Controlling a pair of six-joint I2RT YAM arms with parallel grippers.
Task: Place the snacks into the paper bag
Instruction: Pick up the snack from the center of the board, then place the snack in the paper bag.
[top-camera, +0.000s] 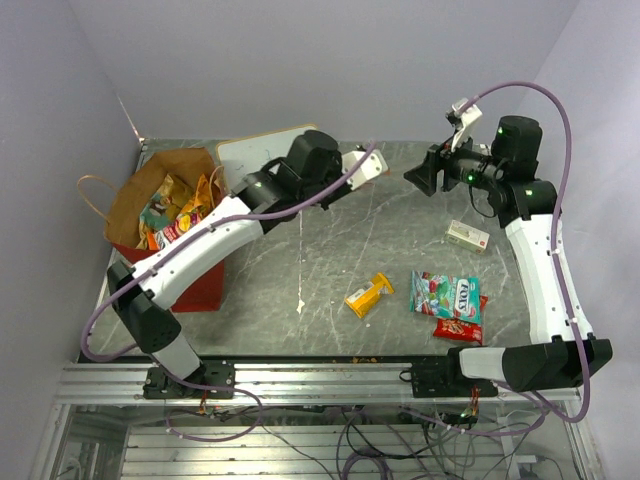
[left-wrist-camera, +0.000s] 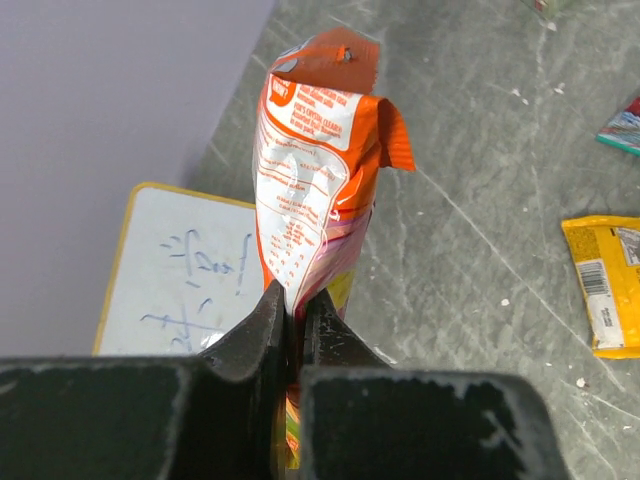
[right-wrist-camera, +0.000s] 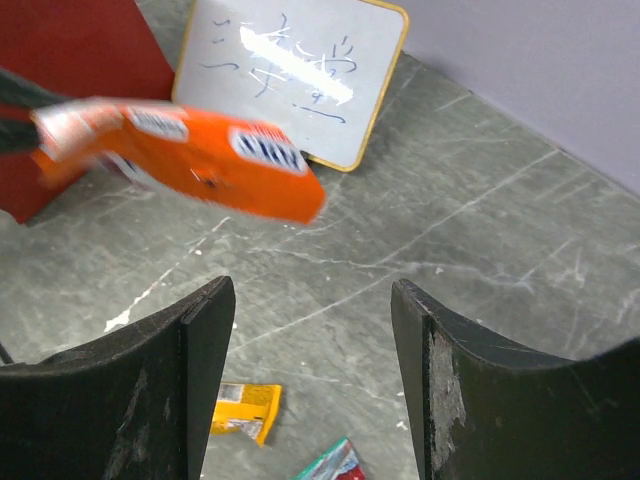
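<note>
Orange, the snack packet (left-wrist-camera: 320, 180) is pinched by its lower end in the clenched left pincer (left-wrist-camera: 295, 300), its long axis pointing toward the released, empty right pincer (right-wrist-camera: 310, 290), while the paper bag (top-camera: 200, 288) stands open well apart to the left pincer's left.

No word reads for certain. The orange packet (left-wrist-camera: 310, 170), just right of the white board (left-wrist-camera: 185, 275), bears a white panel of fine orange print, too small to make out. The board carries blue handwritten strokes, illegible. The yellow packet (left-wrist-camera: 603, 285), well right of the board, shows a barcode label
</note>
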